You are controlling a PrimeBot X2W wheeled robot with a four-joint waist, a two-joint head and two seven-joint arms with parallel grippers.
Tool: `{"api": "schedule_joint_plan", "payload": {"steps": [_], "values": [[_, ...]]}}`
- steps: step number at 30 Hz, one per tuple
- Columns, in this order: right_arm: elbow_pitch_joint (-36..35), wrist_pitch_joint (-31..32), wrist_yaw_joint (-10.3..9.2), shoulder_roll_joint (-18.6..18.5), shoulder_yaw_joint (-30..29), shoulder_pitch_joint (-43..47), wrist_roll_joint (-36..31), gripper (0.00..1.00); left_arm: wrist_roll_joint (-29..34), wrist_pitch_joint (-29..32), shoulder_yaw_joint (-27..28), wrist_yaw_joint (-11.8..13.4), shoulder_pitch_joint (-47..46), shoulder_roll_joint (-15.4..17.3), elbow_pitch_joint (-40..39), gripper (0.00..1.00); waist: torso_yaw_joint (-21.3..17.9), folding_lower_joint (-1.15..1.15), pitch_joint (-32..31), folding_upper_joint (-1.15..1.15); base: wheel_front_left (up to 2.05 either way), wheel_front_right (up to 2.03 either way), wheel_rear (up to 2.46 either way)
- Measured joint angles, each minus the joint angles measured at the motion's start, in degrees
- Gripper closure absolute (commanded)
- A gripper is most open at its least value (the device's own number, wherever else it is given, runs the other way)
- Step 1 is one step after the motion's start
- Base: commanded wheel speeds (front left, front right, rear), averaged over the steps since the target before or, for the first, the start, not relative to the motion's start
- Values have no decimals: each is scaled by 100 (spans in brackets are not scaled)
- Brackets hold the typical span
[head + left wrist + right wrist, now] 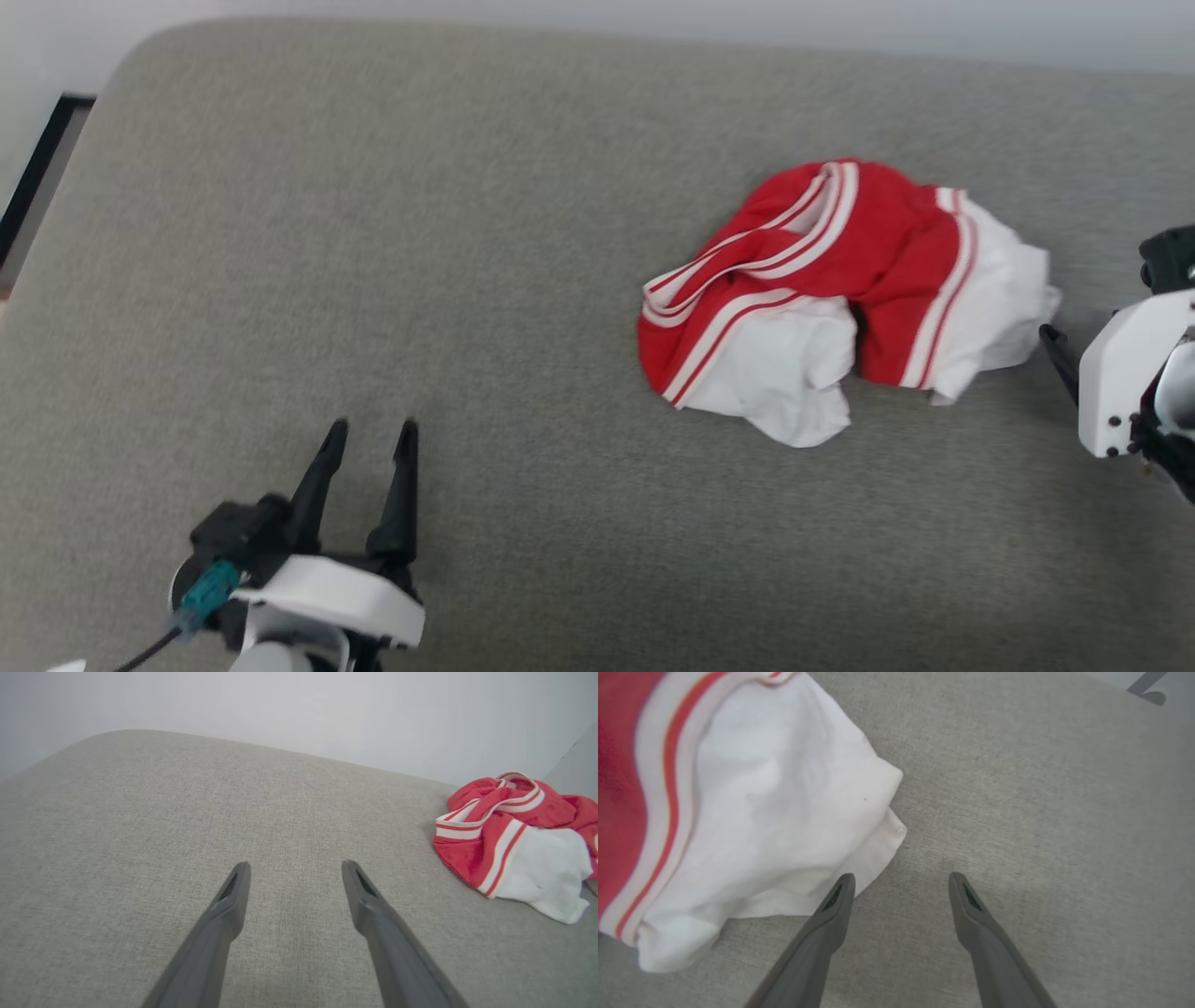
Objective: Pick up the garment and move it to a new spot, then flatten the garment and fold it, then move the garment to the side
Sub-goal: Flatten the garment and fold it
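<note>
Item: the garment [840, 271], small, soft, red, with white end panels and white bands carrying thin red stripes.
Condition: crumpled in a loose heap, with a striped band looped across the top and one white panel [794, 373] bunched at the near side, the other at the right end.
Location: it lay on the right half of the grey cushion [467, 233], well apart from the left gripper and just beside the right one.
Support: a grey woven upholstered surface with a rounded far corner. A pale wall [327, 709] stood behind it, and a dark strip [42, 168] showed at the far left edge.
Left gripper [373, 431]: its two dark fingers were spread wide and held nothing. It hung over bare cushion at the near left, with the garment [467, 854] off to its right in the left wrist view.
Left wrist fitting: a teal connector [207, 586] with a dark cable sat beside the white housing.
Right gripper [902, 877]: its fingers were spread wide and held nothing. In the head view, one dark finger [1060, 359] pointed toward the garment's right white panel.
Contact: in the right wrist view, one fingertip [843, 891] met the edge of the white panel [761, 812]. Whether it touched the cloth or stood above it could not be told.
Markings: the striped trim [502, 851] was plain, and the white panels were plain.
</note>
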Motion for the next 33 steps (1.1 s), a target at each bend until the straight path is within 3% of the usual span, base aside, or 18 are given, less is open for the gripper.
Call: {"api": "schedule_joint_plan", "payload": {"steps": [6,10,12,14,22,33], "values": [[67,851,0,-131,42,-223,368,0,-122,0,-103,0,-221,-58,62,0,235,0,318,0,0,0,0],[25,1087,-1,-213,44,-272,493,0,-152,0,-137,0,-305,-83,104,0,353,0,455,0,0,0,0],[-2,1174,-2,-241,52,-285,524,53,-159,0,-140,0,-307,-89,124,0,380,0,488,0,0,0,0],[-34,1173,-1,-236,56,-287,560,98,-168,0,-134,0,-313,-97,147,0,371,0,492,0,0,0,0],[60,837,8,-136,-445,-292,571,100,-183,0,-144,0,-369,-75,151,0,179,0,419,0,0,0,0],[-54,650,1,-550,-2442,488,-120,100,-202,0,-201,0,-369,76,122,0,-38,0,341,0,0,0,0]]}}
